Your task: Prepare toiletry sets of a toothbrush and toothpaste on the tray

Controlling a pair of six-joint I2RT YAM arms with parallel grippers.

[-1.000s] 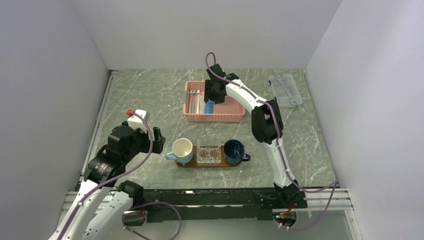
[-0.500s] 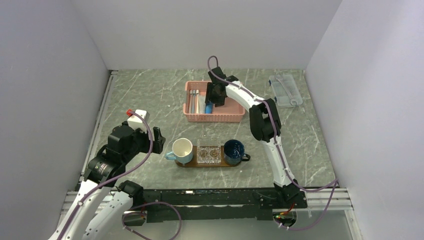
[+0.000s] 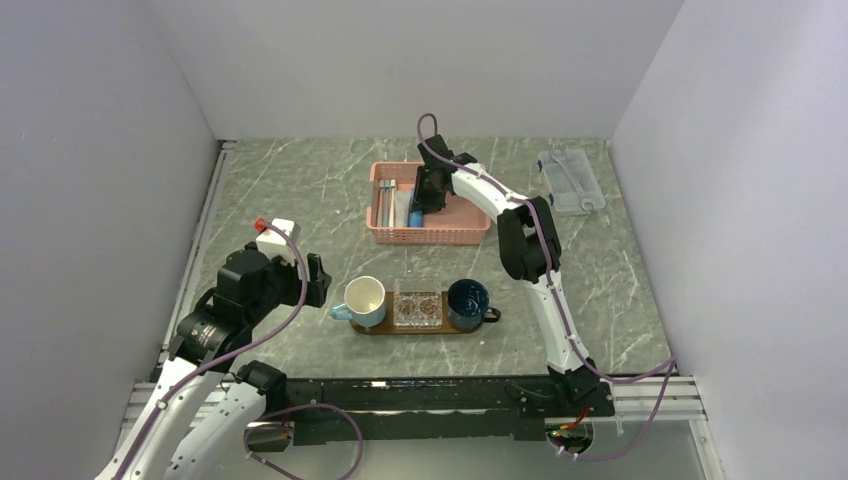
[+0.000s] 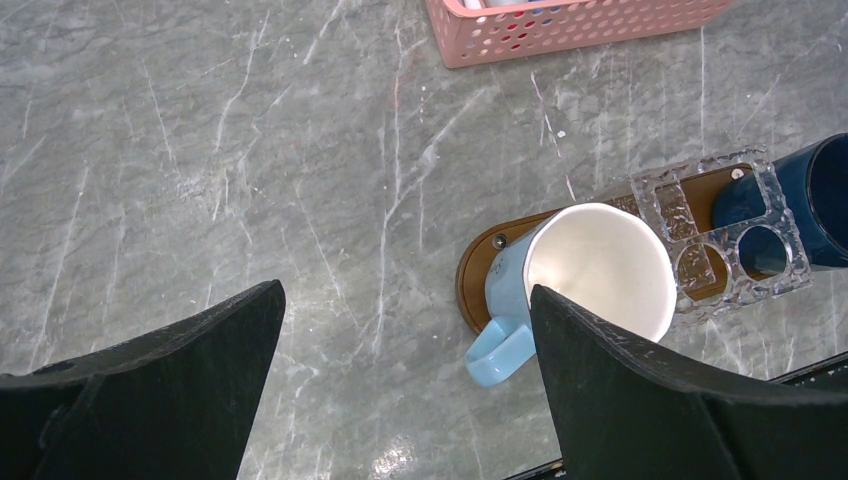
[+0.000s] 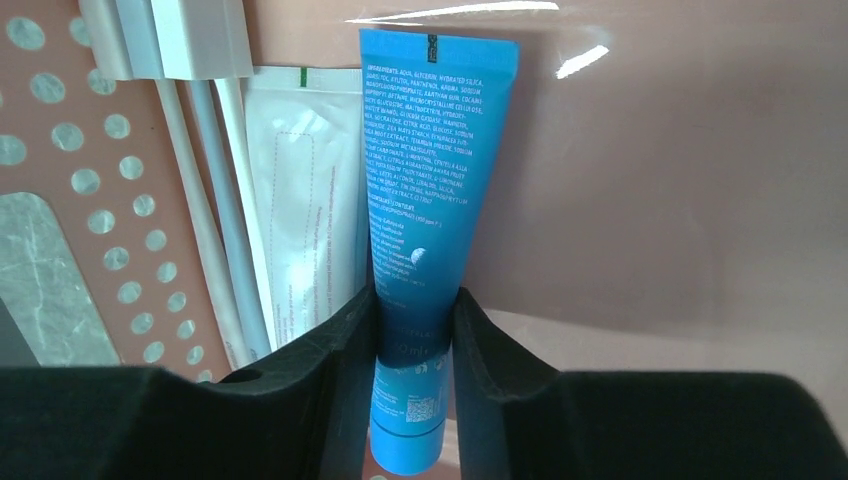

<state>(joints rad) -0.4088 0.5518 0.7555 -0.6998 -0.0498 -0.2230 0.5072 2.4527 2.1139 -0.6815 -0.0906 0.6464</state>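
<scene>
Top external view is showing the grey-green marble tabletop (image 3: 300, 200), with the right arm reaching to the far side over the pink slotted plastic basket (image 3: 430, 237). Nearer the bases, the dark brown wooden tray with rounded ends (image 4: 478, 280) is carrying a light blue mug with a white inside (image 3: 364, 298), a clear plastic holder with round holes (image 3: 418, 309) and a dark blue mug (image 3: 467, 302). The left gripper (image 4: 405, 295) is hanging wide apart over bare marble just left of the tray, gripping nothing. The right gripper (image 5: 415, 305) is clamping both fingers on the small blue toothpaste tube (image 5: 430, 170), which is sitting inside the basket beside a white wrapped packet (image 5: 300, 200).
</scene>
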